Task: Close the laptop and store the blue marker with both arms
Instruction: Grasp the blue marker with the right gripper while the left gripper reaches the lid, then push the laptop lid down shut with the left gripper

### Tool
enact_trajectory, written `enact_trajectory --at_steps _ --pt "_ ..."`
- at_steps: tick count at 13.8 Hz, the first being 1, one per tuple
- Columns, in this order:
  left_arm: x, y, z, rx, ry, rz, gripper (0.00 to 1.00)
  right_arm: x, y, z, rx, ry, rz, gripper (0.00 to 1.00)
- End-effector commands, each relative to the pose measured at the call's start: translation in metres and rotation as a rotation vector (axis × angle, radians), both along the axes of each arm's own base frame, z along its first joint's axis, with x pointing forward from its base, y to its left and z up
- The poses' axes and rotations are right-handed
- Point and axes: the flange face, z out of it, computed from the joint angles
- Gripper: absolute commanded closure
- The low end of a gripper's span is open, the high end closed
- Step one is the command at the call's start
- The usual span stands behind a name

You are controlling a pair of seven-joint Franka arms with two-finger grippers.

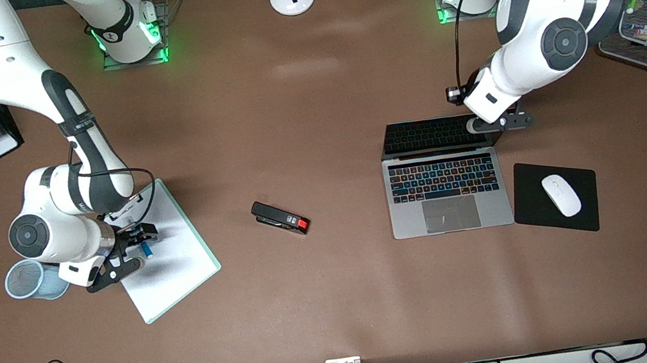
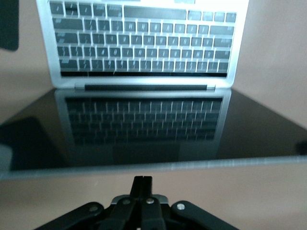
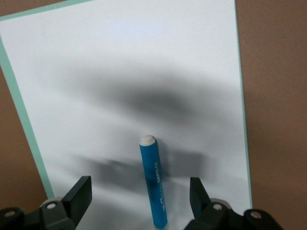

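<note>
The right gripper (image 3: 139, 201) hangs low over the whiteboard (image 1: 176, 257), fingers (image 3: 79, 194) spread wide on either side of the blue marker (image 3: 153, 184); the marker lies flat on the board, its long axis running between the fingers, pale cap end pointing away from the gripper; print along its barrel is too small to read. The left gripper (image 2: 142, 184), fingers pressed together, sits at the top edge of the laptop (image 1: 446, 188) screen; the laptop is open on the brown table (image 1: 343, 308), keyboard lit, beside a black mouse pad (image 1: 536, 213) with a white mouse (image 1: 561, 195); a stapler (image 1: 280, 217) lies mid-table.
</note>
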Motion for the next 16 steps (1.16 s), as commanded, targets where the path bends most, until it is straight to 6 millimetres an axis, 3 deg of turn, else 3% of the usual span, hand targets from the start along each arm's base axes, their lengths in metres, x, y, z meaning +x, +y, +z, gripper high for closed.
enact_trajectory --at_steps 1,4,7,9,16 --pt "0.022 -0.006 -0.02 -0.042 -0.091 0.001 1.0 0.005 0.0 -0.011 0.011 -0.016 0.006 0.18" --pt "0.057 -0.001 -0.038 -0.045 -0.215 -0.042 1.0 0.006 -0.001 -0.013 0.009 -0.03 0.004 0.18" --pt "0.105 0.002 -0.033 -0.018 -0.294 -0.09 1.0 0.009 -0.002 -0.013 0.009 -0.036 0.003 0.3" --pt "0.123 0.002 -0.036 -0.031 -0.308 -0.084 1.0 0.013 -0.001 -0.014 0.009 -0.041 0.004 0.31" --pt "0.156 0.005 -0.078 -0.037 -0.322 -0.086 1.0 0.016 0.001 -0.021 0.006 -0.04 0.005 0.38"
